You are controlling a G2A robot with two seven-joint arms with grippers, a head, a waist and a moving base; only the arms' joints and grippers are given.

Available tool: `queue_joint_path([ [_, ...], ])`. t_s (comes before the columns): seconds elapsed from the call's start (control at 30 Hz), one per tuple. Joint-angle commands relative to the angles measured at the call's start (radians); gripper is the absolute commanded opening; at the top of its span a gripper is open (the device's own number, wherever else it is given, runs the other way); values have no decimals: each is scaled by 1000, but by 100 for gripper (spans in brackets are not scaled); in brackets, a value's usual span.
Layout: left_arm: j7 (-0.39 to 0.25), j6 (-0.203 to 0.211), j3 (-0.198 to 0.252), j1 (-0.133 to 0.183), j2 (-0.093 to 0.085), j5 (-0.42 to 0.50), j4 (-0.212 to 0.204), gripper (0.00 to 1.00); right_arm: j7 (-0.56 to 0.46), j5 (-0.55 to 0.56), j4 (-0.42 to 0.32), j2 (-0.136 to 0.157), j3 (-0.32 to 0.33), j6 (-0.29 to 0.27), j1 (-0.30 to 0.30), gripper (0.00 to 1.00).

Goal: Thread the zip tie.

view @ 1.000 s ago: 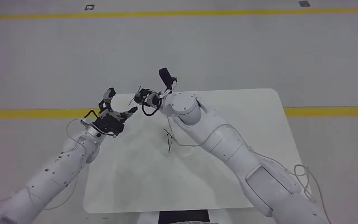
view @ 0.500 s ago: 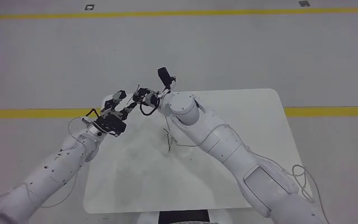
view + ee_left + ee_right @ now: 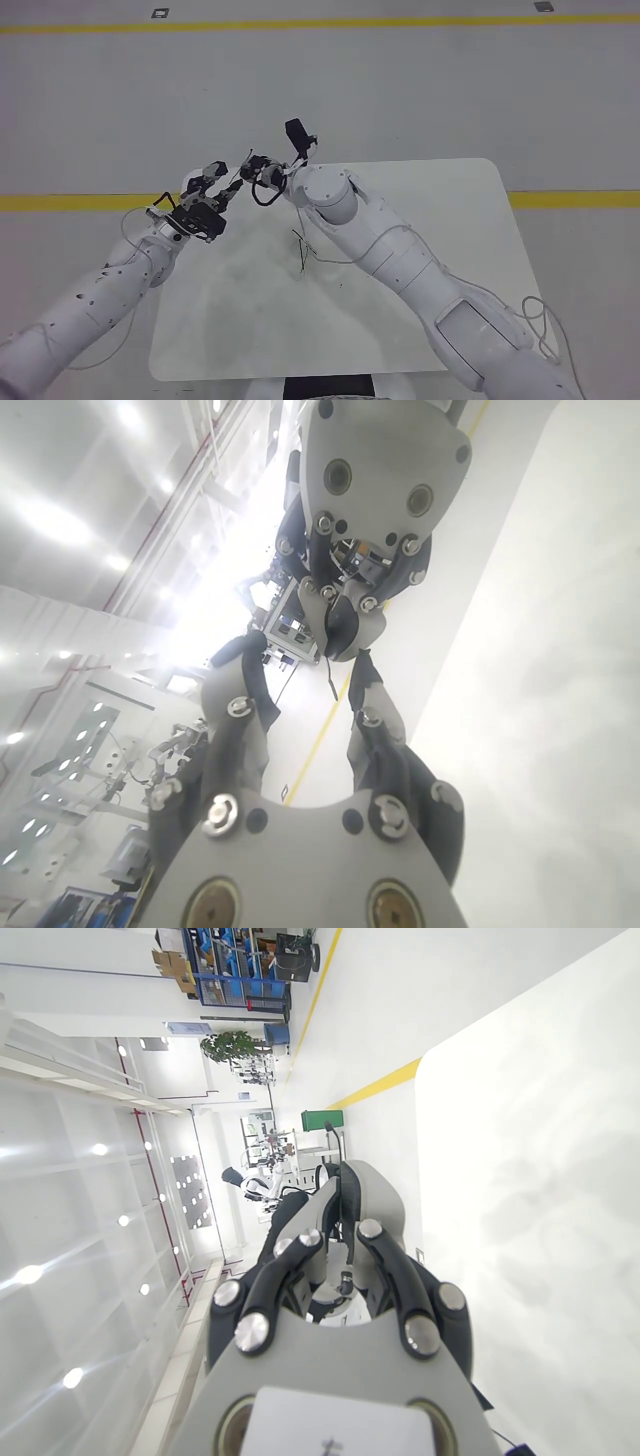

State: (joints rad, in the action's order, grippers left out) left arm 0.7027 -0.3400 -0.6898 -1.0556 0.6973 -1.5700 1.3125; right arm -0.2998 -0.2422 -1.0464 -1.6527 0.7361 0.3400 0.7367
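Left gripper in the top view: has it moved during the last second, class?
Yes. The left gripper has shifted closer to the table corner and the right gripper, which holds the zip tie.
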Motion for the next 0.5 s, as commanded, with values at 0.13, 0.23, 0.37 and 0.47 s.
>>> queue_joint_path([
  [0.13,-11,0,17,6,-6,0,3,32,-6,12,-6,0,-1,0,5,0],
  [0.23,-16,0,25,11,-9,0,2,30,-7,14,-6,-1,-1,0,6,0],
  [0.37,-23,0,35,20,-13,0,0,28,-10,15,-5,-2,-2,0,7,0],
  [0.47,-28,0,43,25,-14,0,0,25,-10,16,-6,-3,-3,0,8,0],
])
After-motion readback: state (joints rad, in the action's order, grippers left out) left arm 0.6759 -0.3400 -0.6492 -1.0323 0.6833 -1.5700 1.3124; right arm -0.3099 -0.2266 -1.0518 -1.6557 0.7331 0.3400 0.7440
